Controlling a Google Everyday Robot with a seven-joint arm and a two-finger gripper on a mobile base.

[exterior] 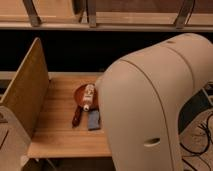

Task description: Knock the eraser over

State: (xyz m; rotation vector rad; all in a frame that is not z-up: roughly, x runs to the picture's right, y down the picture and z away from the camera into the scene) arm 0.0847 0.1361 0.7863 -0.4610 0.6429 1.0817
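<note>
Matt eraser (93, 120), wood-grain table (60, 136), smooth plastic arm (145, 100), end effector unseen

Blue-grey eraser (93, 120) flat on table (60, 137)

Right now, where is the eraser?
The eraser sits on the wooden table mid-view, just in front of the white bottle, beside the cream arm. The pincer is not in view.

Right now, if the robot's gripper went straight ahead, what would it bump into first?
I can't tell: the gripper is out of sight, likely behind the beige arm, so its direction doesn't show. The things closest to the arm's edge are the blue-grey eraser and the red-brown dish under the white bottle.
</note>
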